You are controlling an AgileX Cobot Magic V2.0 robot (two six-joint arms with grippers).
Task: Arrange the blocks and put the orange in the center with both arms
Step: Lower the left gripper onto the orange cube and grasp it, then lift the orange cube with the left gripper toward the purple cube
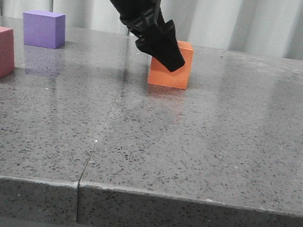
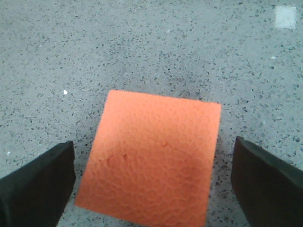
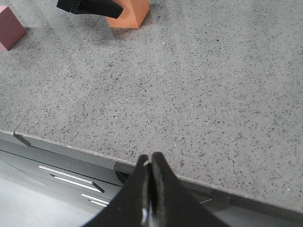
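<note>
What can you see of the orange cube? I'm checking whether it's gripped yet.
The orange cube is a matte, foam-like block with a pebbled top and a faint crease mark. It sits flat on the grey speckled table, right of the purple and pink-red cubes and apart from both. The left gripper is open and straddles it: in the wrist view its fingers stand clear on either side, with table showing in the gaps. Nothing but the table appears to touch it.
</note>
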